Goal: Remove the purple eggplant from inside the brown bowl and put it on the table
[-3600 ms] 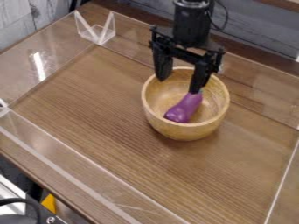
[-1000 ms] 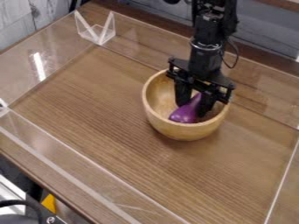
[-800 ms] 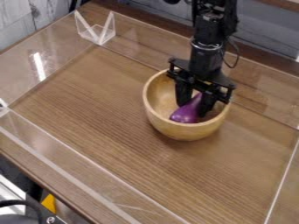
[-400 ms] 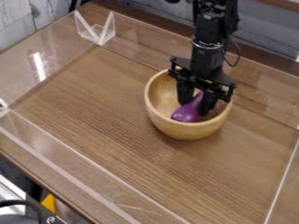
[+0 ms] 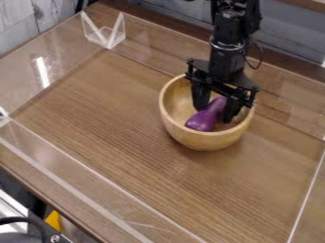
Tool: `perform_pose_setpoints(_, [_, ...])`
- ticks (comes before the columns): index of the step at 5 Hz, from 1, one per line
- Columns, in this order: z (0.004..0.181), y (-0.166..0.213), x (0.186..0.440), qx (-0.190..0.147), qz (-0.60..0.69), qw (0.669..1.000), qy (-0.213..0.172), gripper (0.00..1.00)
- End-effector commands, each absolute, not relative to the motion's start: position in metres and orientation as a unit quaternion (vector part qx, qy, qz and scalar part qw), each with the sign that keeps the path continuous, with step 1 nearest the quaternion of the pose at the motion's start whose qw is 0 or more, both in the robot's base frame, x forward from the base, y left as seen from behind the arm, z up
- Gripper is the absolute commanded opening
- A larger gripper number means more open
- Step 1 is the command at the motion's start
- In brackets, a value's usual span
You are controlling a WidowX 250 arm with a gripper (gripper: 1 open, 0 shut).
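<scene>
The purple eggplant (image 5: 202, 119) lies inside the brown bowl (image 5: 178, 128), leaning toward the far right wall. The bowl stands on the table (image 5: 102, 133), right of centre. My black gripper (image 5: 218, 102) reaches straight down into the bowl. One dark finger stands on each side of the eggplant's upper end, close against it. At this size I cannot make out whether the fingers press on the eggplant or stand just off it. The eggplant's lower end still rests in the bowl.
Low clear plastic walls (image 5: 51, 57) border the tabletop on all sides. A clear folded plastic piece (image 5: 102, 28) stands at the far left corner. Bare wood lies left of and in front of the bowl.
Since 3.6 s ago the gripper came down from above the bowl to straddle the eggplant. Over the last second gripper, eggplant and bowl shifted slightly right.
</scene>
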State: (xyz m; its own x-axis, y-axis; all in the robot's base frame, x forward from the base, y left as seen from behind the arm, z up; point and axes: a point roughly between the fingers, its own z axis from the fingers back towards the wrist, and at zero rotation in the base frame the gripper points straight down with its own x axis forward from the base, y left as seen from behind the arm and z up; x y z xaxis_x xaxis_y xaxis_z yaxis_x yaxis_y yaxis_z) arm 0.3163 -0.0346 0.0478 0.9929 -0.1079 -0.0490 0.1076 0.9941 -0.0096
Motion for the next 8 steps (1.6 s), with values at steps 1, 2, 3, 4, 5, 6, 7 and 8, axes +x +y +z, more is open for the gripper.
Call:
perform_pose_setpoints(1, [0.058,-0.031,0.328,0.001,-0.054,0.999,0.004,1.00])
perform_pose_setpoints(2, [0.055,-0.029,0.329,0.004,-0.054,0.998,0.009,1.00])
perform_pose_setpoints(3, [0.052,-0.026,0.330,0.007,-0.054,0.998,0.014,1.00])
perform_pose_setpoints(4, [0.050,-0.023,0.330,0.009,-0.053,0.998,0.017,1.00])
perform_pose_setpoints(5, [0.050,-0.020,0.330,0.011,-0.052,0.998,0.022,1.00])
perform_pose_setpoints(6, [0.048,-0.018,0.330,0.012,-0.051,0.998,0.026,1.00])
perform_pose_setpoints(7, [0.048,-0.016,0.329,0.013,-0.049,0.998,0.028,1.00])
perform_pose_setpoints(8, [0.049,-0.014,0.329,0.013,-0.047,0.998,0.031,1.00])
